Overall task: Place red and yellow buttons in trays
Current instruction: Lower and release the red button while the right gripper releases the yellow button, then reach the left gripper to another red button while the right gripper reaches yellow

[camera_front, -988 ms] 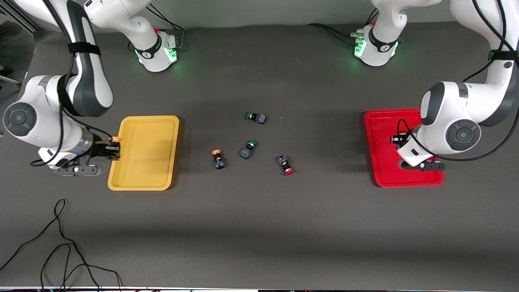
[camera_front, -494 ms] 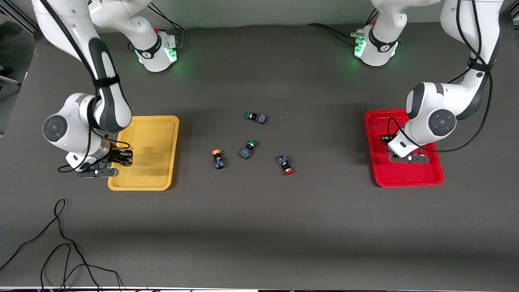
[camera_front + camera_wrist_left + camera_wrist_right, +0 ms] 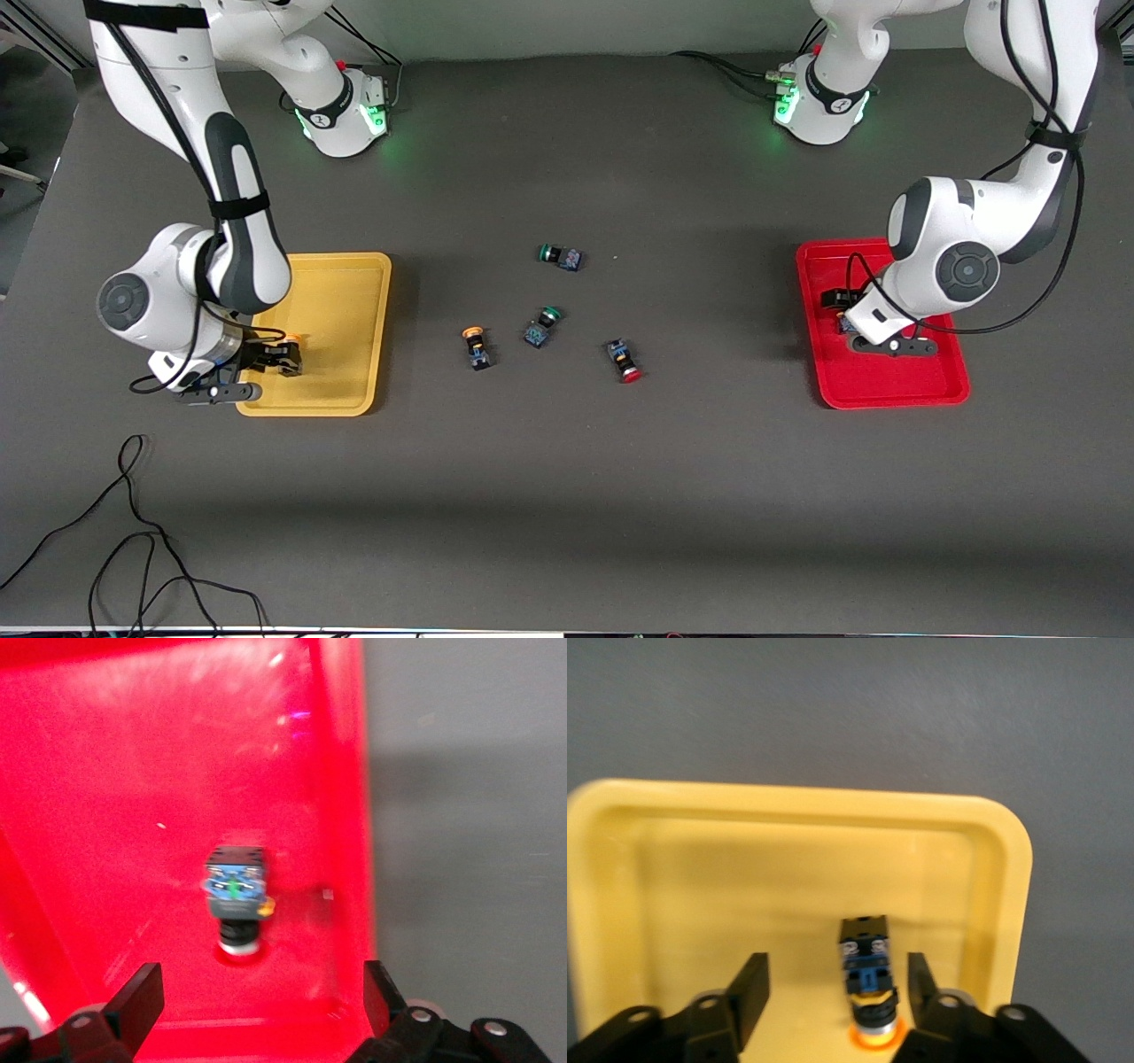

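In the right wrist view, a yellow-capped button (image 3: 868,979) lies in the yellow tray (image 3: 700,886) between the spread fingers of my right gripper (image 3: 835,990), close to one finger. In the front view this gripper (image 3: 282,359) is low over the yellow tray (image 3: 341,301). My left gripper (image 3: 260,992) stands open over the red tray (image 3: 106,815), and a button (image 3: 236,895) lies in it clear of both fingers. On the bare table between the trays lie another yellow-capped button (image 3: 476,346) and a red-capped button (image 3: 625,360). The left gripper (image 3: 840,306) sits over the red tray (image 3: 886,390).
Two green-capped buttons (image 3: 558,256) (image 3: 540,326) lie near the table's middle, the second between the loose yellow and red ones. A black cable (image 3: 133,549) loops on the table nearest the front camera, at the right arm's end.
The right gripper moved from the yellow tray's edge to over its floor and opened, letting go of the yellow-capped button. The left gripper opened over the red tray.
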Tool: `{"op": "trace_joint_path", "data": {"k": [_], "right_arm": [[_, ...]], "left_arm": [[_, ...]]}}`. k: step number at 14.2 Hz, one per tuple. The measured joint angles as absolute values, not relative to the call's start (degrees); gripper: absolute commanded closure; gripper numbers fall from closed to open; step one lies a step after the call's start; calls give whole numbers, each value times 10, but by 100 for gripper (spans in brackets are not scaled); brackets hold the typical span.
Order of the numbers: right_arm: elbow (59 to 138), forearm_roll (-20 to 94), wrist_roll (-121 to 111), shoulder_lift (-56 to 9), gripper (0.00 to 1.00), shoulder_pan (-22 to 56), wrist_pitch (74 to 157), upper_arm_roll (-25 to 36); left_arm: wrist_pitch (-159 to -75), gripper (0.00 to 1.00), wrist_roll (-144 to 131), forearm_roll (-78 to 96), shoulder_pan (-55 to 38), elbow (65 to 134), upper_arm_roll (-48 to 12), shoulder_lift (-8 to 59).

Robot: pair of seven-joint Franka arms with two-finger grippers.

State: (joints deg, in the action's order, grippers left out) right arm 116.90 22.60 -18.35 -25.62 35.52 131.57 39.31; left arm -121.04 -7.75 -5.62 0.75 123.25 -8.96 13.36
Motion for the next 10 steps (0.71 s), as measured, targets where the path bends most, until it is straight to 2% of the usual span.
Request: {"op": "trace_joint_path", "data": {"k": [4,6,8,10], "right_arm": [[1054,191,-121,-232,0,363,1158,412],[1014,177,-64,-216,0,385,1102,413],[1004,174,7,-209,0,430,1091,412],[1004,174,94,-212,0,487,1092,411]], "left_arm": [[-1149,0,-274,10,-129,1090,-100,172],[-1149,0,-409,25,-196,1003,-101,237],[-1151,0,-526,25,-246,908,-101,322],[-1165,0,-578,25,-271,842,-100,396]]}}
